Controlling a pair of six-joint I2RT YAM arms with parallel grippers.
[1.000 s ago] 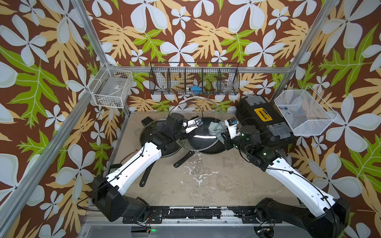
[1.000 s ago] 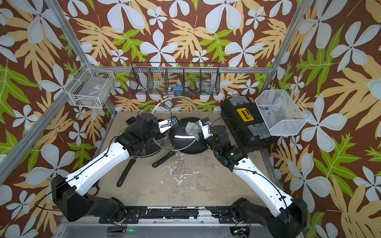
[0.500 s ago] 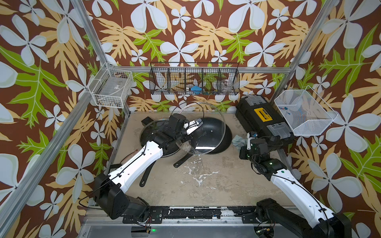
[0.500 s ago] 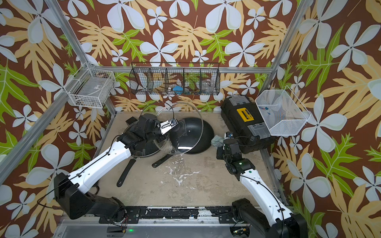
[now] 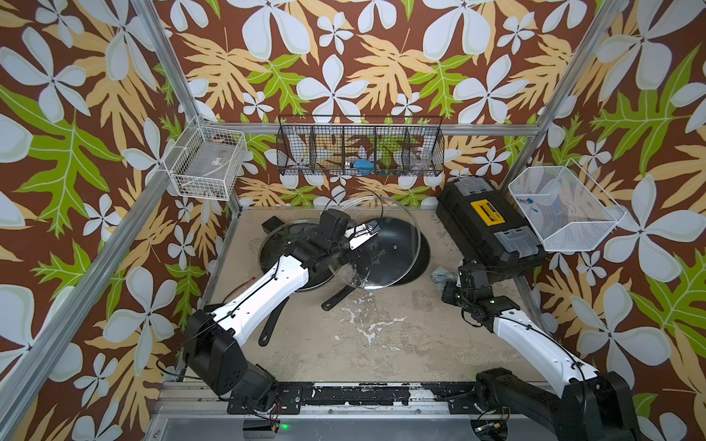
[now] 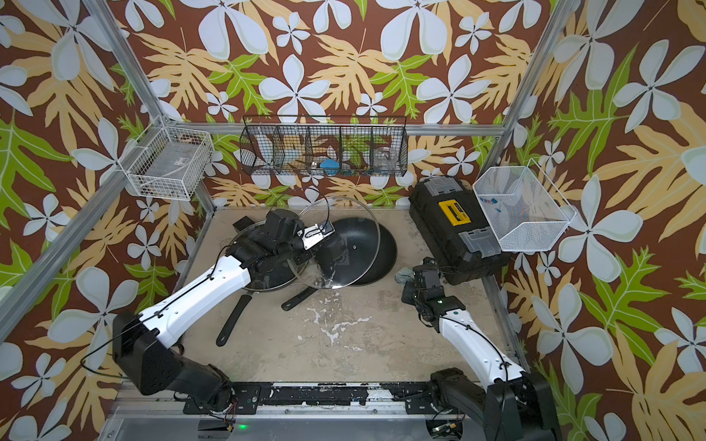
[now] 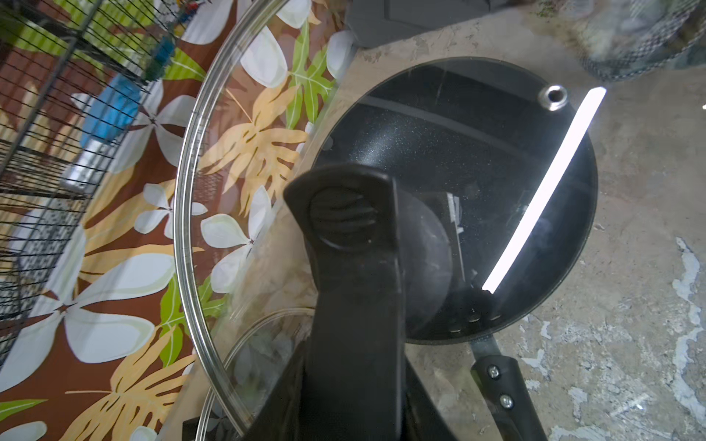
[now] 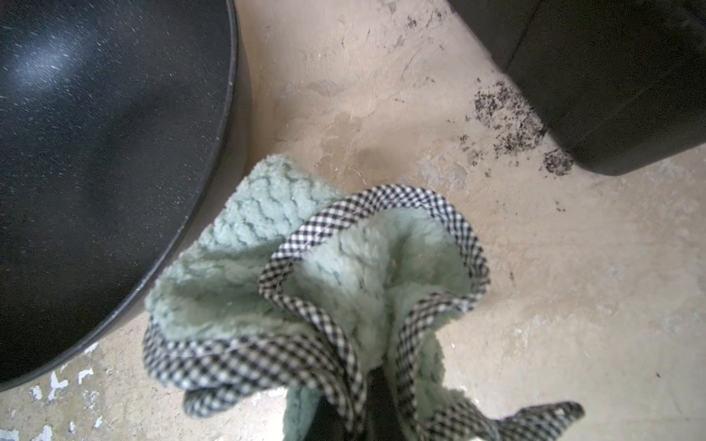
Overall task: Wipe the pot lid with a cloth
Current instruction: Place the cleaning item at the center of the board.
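My left gripper [image 5: 353, 255] is shut on the knob of the round glass pot lid [image 5: 397, 267] and holds it tilted above a black pan [image 5: 423, 259]. In the left wrist view one black finger [image 7: 355, 236] covers part of the knob, and the lid's glass [image 7: 248, 152] fills much of the frame. Near the toolbox, my right gripper [image 5: 454, 280] is shut on the pale teal cloth [image 5: 440, 275], well to the right of the lid. The right wrist view shows the cloth [image 8: 305, 267] with its checked trim bunched over the table beside the pan [image 8: 95, 152].
A second glass lid [image 5: 284, 244] sits on another pan at the left, under my left arm. Two pan handles [image 5: 338, 298] stick out toward the front. A black toolbox [image 5: 485, 225] stands at the right. Wire baskets [image 5: 359, 152] hang on the walls.
My right gripper has pulled the cloth off the lid and moved back to the right, down beside the toolbox. The left gripper has tilted the lid up more steeply.
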